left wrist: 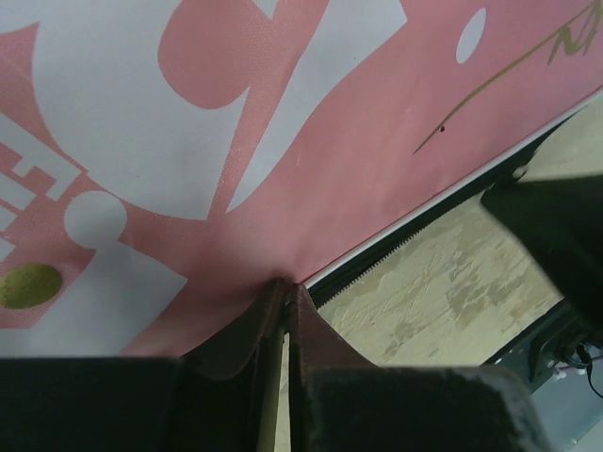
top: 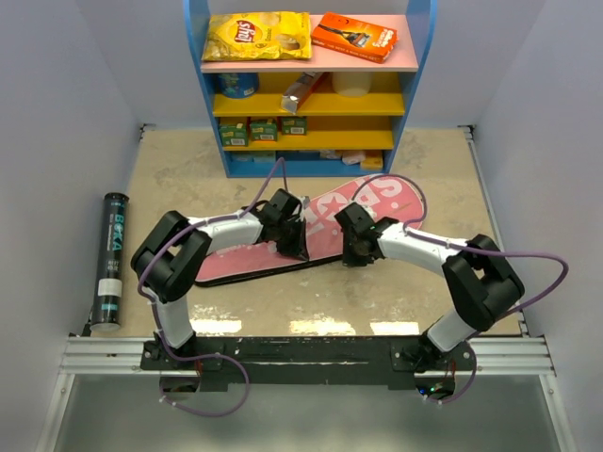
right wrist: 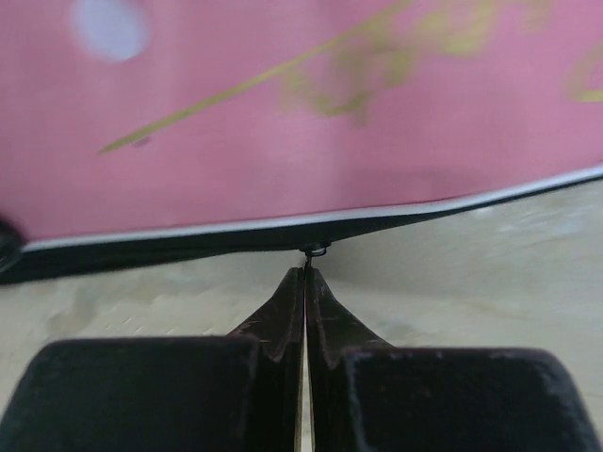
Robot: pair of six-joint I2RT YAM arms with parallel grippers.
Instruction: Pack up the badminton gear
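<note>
Looks soft and floppy, this pink racket-shaped cloth bag (top: 236, 262); edge pinched in left gripper (left wrist: 287, 287), tiny metal zip pull (right wrist: 315, 250) nipped in shut right gripper (right wrist: 305, 275).

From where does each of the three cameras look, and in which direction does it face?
Top external: above and behind the bases, facing down at the table, both arms, pink bag.
Left wrist: on that arm, looking past the left gripper pinching the bag's edge.
Right wrist: on that arm, looking past the shut right gripper at the bag's zipper edge.
Shared: all three show the bag.
</note>
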